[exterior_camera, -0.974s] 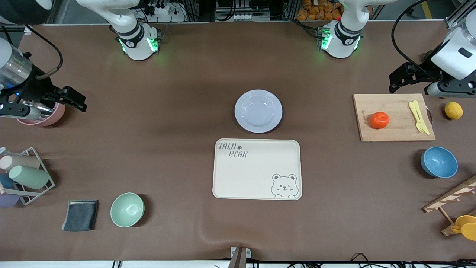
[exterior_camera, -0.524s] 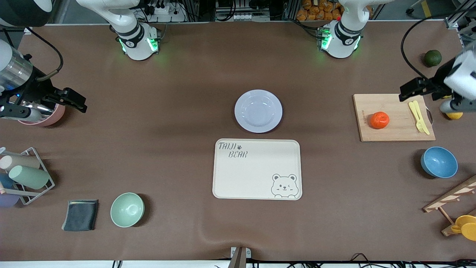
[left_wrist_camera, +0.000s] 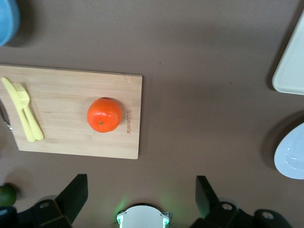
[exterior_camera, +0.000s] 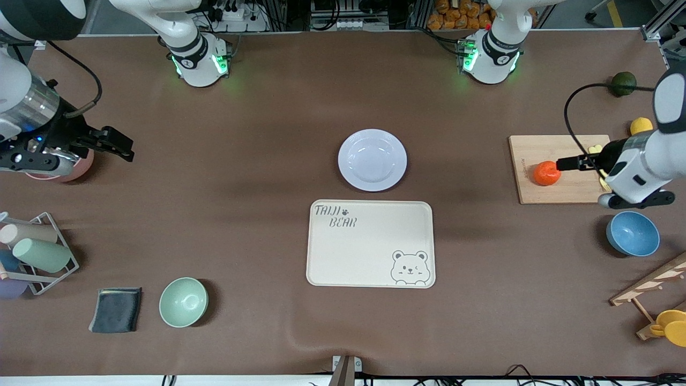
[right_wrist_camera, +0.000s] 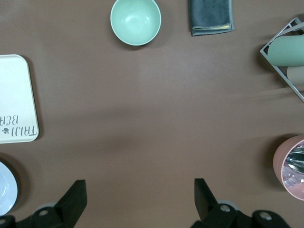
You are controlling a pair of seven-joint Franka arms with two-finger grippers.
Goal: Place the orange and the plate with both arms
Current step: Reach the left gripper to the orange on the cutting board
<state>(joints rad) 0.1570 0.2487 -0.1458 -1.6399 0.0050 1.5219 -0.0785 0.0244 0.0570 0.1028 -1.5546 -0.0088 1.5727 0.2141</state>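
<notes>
In the front view, the plate (exterior_camera: 372, 160) lay on the brown desk (exterior_camera: 257, 177) midway between the two arms' ends, just farther from the camera than the cream bear-print tray (exterior_camera: 370, 244). The orange (exterior_camera: 545, 173) sat on the wooden cutting board (exterior_camera: 563, 185) toward the left arm's end, with a yellow fork (exterior_camera: 594, 150) on the same board, mostly hidden by the arm. The left tool (exterior_camera: 565, 163) hung over the board, its tip just beside the orange, holding nothing. The right tool (exterior_camera: 122, 145) hovered over bare desk at the right arm's end, near a pink cup (exterior_camera: 79, 167), also holding nothing. A green bowl (exterior_camera: 183, 302) and a grey cloth (exterior_camera: 116, 309) lay nearer the camera; a blue bowl (exterior_camera: 632, 234) sat near the board.

In the left wrist view, the tool's fingers (left_wrist_camera: 73, 197) stood spread wide, with the orange (left_wrist_camera: 104, 114) resting on the board (left_wrist_camera: 61, 111) and touched by neither.

In the right wrist view, the fingers (right_wrist_camera: 75, 199) were likewise spread wide over bare desk, with an edge of the plate (right_wrist_camera: 6, 187) and the tray (right_wrist_camera: 16, 95) in sight.
</notes>
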